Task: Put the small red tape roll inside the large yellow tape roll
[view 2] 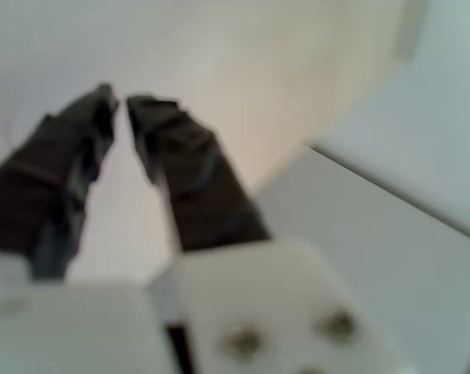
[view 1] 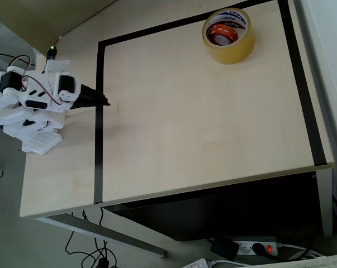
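The red roll (view 1: 222,36) already sat inside the yellow roll (view 1: 228,35), upper right of the overhead frame, near the black tape border (view 1: 99,117) marked on the table (view 1: 202,123). Both lay flat, holes up. From that, the task looked done.

The arm (view 1: 37,95) was at the left edge of the overhead frame, well apart from the rolls, with the gripper (view 1: 104,103) over the left border line. In the wrist view the gripper (view 2: 119,105) held nothing; the dark fingers (view 2: 184,167) were drawn in, only a narrow gap at the tips. That view was blurred, so no finer detail.

Handling, as a guess: the red roll looked light, stiff and glossy, likely slippery on the outer face. The best hold would be one finger in the core and one outside, pinching the wall. The yellow roll looked heavier and stiff, unlikely to shift, and the fit around the red one was fairly close.
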`<state>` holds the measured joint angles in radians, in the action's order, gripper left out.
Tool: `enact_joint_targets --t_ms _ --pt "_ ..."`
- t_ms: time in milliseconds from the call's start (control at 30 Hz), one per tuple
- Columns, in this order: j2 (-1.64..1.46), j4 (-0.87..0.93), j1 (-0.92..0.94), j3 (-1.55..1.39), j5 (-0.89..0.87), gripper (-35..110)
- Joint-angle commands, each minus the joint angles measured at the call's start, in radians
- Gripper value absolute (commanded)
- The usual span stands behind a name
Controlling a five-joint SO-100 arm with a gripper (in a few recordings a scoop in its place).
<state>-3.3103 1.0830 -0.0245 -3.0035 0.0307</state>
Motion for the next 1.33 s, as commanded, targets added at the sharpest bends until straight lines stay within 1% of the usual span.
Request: enact_joint_targets --t_ms 0,133,333,767,1300 --pt "-0.025 0.074 0.002 -0.009 0.012 0" --pt "-0.025 0.187 0.021 -0.041 0.012 0" --pt "-0.023 0.173 0.155 -0.086 -0.051 0" --pt "-0.025 0.16 0.038 -0.112 -0.051 0" --pt "-0.026 0.16 -0.054 -0.114 -0.051 0"
